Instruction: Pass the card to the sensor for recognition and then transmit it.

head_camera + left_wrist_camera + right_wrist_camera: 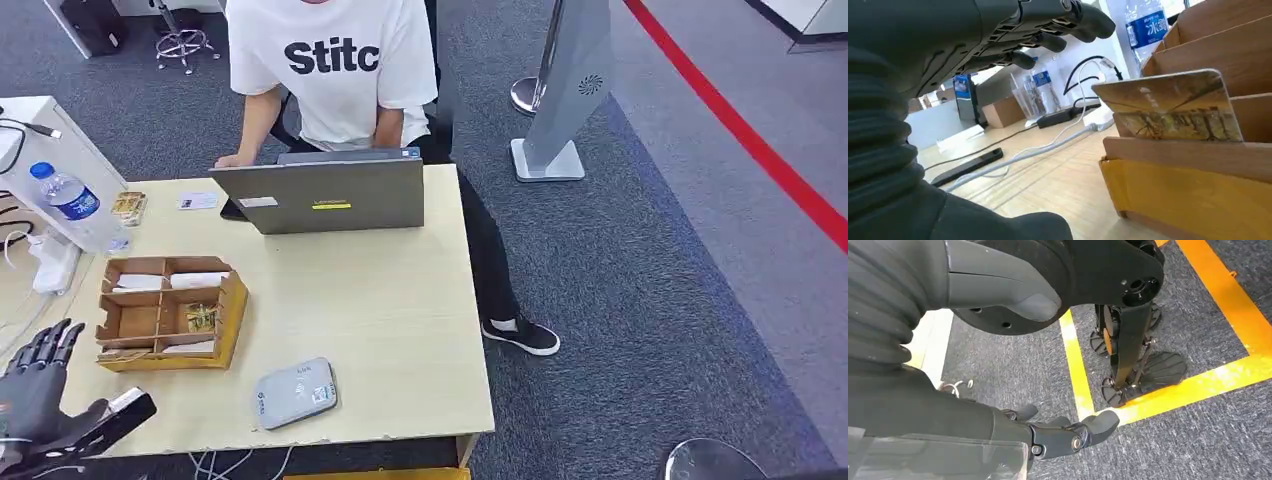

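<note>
Grey, coarse-pile carpet (620, 280) covers the room, crossed by a red floor stripe (740, 130), and on it stands a pale, smooth wood-laminate worktop (400, 320). At the far edge a person in a white printed T-shirt (330, 60) sits behind an open grey laptop (325, 195). Near the left edge sits a shallow brown cardboard organiser box (235, 310) divided into rectangular compartments, with yellow outer walls. A glossy card printed in gold and brown (202, 318) stands on edge in one of the near compartments; in the left wrist view the card (1178, 107) leans slightly, rounded corner up, rising above the cardboard dividers. Close to the near edge lies a flat, rounded-corner grey card sensor (294, 392), well apart from the box. At the far left corner lies a clear plastic water bottle with a blue cap and label (68, 200), beside white cables (40, 265).

The left hand (45, 400), dark and matt, hovers at the near left corner just beside the box, fingers spread apart and grasping nothing; its fingers (1048, 27) extend over the worktop, apart from the card. The right hand (1063, 432) hangs over the carpet and yellow floor tape (1083, 385), fingers loosely extended, nothing in it.
</note>
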Action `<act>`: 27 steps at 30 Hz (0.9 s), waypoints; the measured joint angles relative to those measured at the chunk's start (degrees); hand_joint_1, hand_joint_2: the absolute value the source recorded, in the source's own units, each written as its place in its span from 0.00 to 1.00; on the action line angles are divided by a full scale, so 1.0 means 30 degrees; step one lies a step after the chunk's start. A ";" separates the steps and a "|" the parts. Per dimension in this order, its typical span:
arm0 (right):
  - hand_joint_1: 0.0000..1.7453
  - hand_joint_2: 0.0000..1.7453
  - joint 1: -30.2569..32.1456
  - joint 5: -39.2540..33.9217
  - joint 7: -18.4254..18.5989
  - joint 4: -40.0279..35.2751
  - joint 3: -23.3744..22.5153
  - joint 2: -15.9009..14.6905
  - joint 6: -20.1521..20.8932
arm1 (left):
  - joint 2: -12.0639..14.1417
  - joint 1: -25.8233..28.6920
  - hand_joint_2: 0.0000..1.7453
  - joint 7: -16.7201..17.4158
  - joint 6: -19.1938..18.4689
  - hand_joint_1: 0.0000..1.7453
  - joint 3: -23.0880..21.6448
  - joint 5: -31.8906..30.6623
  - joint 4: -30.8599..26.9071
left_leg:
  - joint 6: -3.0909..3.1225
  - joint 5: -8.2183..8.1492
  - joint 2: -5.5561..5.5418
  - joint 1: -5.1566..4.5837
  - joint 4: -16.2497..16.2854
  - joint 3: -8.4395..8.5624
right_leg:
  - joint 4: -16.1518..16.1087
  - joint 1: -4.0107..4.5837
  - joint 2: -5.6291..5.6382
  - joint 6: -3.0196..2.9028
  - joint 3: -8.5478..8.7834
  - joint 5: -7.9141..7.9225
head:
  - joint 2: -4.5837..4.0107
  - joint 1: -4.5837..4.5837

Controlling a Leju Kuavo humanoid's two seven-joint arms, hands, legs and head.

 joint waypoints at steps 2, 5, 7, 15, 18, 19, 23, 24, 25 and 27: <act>0.00 1.00 -0.0017 0.0132 0.0015 0.0000 0.0066 0.0000 0.0000 | 0.0000 -0.0349 1.00 0.0088 0.0000 0.00 0.0000 -0.0110 0.0153 | 0.0000 0.0000 0.0000 -0.0001 0.0000 0.0001 | 0.0000 -0.0001 -0.0001 0.0000 0.0003 0.0000 | 0.0000 -0.0007; 0.00 1.00 -0.0031 0.0168 0.0015 0.0000 0.0146 0.0000 0.0000 | 0.0000 -0.0721 1.00 0.0088 0.0000 0.00 0.0000 -0.0139 0.0357 | -0.0001 0.0000 0.0007 -0.0001 0.0000 0.0006 | 0.0001 0.0000 0.0003 -0.0005 -0.0002 0.0004 | 0.0000 -0.0014; 0.00 1.00 -0.0034 0.0176 0.0014 0.0000 0.0175 0.0000 0.0000 | -0.0029 -0.0944 1.00 -0.0117 -0.0015 0.00 -0.0007 -0.0358 0.0489 | -0.0001 0.0001 0.0006 0.0000 0.0004 0.0005 | 0.0000 0.0000 0.0005 -0.0005 -0.0012 0.0004 | 0.0000 -0.0007; 0.00 1.00 -0.0135 0.0176 0.0095 0.0000 0.0350 -0.0007 0.0000 | -0.0547 -0.2035 1.00 0.0088 -0.0328 0.00 -0.1028 -0.1421 0.0729 | 0.0004 0.0008 0.0014 -0.0004 0.0005 0.0005 | -0.0001 -0.0002 0.0010 -0.0007 -0.0009 0.0010 | 0.0000 -0.0007; 0.00 1.00 -0.0141 0.0176 0.0102 0.0000 0.0379 -0.0007 -0.0022 | -0.0656 -0.2184 1.00 0.0212 -0.0401 0.00 -0.1326 -0.1538 0.0641 | 0.0004 0.0008 0.0016 -0.0003 0.0008 0.0003 | -0.0001 -0.0001 0.0014 -0.0007 -0.0012 0.0009 | 0.0000 -0.0007; 0.00 1.00 -0.0145 0.0176 0.0102 0.0000 0.0394 -0.0007 -0.0022 | -0.0663 -0.2222 1.00 0.0277 -0.0415 0.00 -0.1392 -0.1545 0.0619 | 0.0003 0.0008 0.0016 -0.0003 0.0007 0.0005 | -0.0001 -0.0001 0.0014 -0.0007 -0.0013 0.0009 | 0.0000 0.0001; 0.00 1.00 -0.0142 0.0176 0.0102 0.0000 0.0416 -0.0007 -0.0022 | -0.0656 -0.2308 1.00 0.0336 -0.0597 0.00 -0.1588 -0.1574 0.0488 | 0.0002 0.0009 0.0017 -0.0001 0.0006 0.0004 | -0.0001 -0.0001 0.0017 -0.0008 -0.0016 0.0008 | 0.0000 -0.0014; 0.00 1.00 -0.0143 0.0176 0.0102 0.0000 0.0416 -0.0007 -0.0022 | -0.0656 -0.2310 1.00 0.0343 -0.0619 0.00 -0.1632 -0.1581 0.0452 | 0.0002 0.0009 0.0017 -0.0001 0.0006 0.0004 | 0.0000 0.0000 0.0017 -0.0008 -0.0018 0.0008 | 0.0001 -0.0007; 0.00 1.00 -0.0143 0.0176 0.0102 0.0000 0.0416 -0.0007 -0.0022 | -0.0656 -0.2311 1.00 0.0343 -0.0627 0.00 -0.1653 -0.1596 0.0437 | 0.0002 0.0009 0.0017 -0.0001 0.0006 0.0004 | 0.0000 0.0000 0.0017 -0.0008 -0.0018 0.0008 | 0.0000 -0.0007; 0.00 1.00 -0.0143 0.0176 0.0102 0.0000 0.0423 -0.0007 -0.0022 | -0.0656 -0.2311 1.00 0.0343 -0.0634 0.00 -0.1683 -0.1603 0.0423 | 0.0001 0.0010 0.0017 -0.0001 0.0006 0.0004 | 0.0000 0.0000 0.0017 -0.0008 -0.0018 0.0008 | 0.0000 -0.0007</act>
